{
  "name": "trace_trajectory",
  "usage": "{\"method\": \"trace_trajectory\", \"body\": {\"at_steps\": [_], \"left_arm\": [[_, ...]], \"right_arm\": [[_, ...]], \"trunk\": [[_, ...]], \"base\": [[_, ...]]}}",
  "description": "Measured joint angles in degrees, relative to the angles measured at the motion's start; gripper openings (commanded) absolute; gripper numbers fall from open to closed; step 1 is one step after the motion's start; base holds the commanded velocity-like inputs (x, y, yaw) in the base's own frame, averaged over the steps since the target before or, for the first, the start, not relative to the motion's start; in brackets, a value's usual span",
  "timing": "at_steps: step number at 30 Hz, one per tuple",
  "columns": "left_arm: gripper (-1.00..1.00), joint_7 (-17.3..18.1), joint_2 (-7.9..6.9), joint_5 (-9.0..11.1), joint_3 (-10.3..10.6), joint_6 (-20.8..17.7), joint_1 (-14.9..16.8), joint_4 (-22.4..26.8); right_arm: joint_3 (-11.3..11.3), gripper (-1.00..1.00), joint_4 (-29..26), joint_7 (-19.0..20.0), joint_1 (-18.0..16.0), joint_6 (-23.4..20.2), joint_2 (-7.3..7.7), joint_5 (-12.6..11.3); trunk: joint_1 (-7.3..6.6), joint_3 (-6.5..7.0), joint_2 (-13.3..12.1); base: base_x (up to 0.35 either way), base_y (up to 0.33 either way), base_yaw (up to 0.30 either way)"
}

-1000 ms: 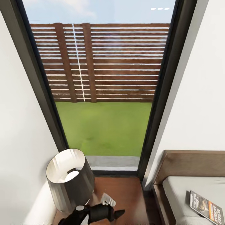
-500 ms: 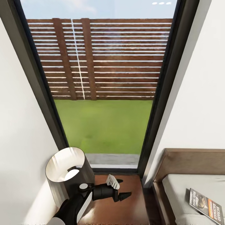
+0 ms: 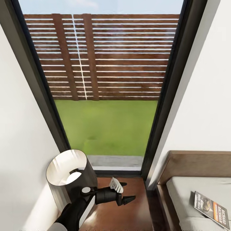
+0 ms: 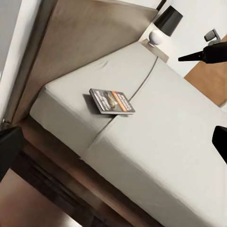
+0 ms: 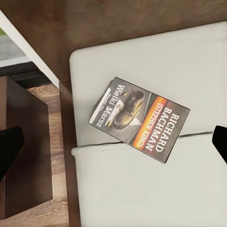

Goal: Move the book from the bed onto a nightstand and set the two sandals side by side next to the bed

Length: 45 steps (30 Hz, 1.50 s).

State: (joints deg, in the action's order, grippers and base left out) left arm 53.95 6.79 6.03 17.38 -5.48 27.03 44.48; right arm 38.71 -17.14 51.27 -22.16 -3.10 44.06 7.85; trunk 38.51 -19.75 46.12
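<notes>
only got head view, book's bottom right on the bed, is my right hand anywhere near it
Observer: The right wrist view looks straight onto the book. The right hand is open, its fingertips well clear on either side.
Operator: lying flat?
Observer: Yes, cover up, across a seam in the mattress.
Operator: anything past the bed's far side
Observer: The left wrist view shows a black-shaded lamp on a far nightstand.

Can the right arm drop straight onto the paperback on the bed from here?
Probably yes: the dark paperback book with the orange band lies flat on the pale-grey mattress, uncovered, facing the right wrist camera with nothing between.
</notes>
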Motion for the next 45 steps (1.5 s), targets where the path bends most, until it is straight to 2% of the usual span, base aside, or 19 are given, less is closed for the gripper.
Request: {"method": "trace_trajectory", "body": {"at_steps": [32,45], "left_arm": [[1.00,-0.1,-0.10,0.1,-0.3,0.0,0.0,-0.2],[1.00,-0.1,-0.12,0.1,-0.3,0.0,0.0,-0.2]], "right_arm": [[0.0,1.00,0.0,0.0,0.0,0.0,-0.09,0.0],[0.0,1.00,0.0,0.0,0.0,0.0,-0.09,0.0]], "trunk": [[0.00,-2.87,0.0],[0.00,-3.05,0.0]], "base": [[0.032,-0.030,0.000],[0.000,0.000,0.000]]}}
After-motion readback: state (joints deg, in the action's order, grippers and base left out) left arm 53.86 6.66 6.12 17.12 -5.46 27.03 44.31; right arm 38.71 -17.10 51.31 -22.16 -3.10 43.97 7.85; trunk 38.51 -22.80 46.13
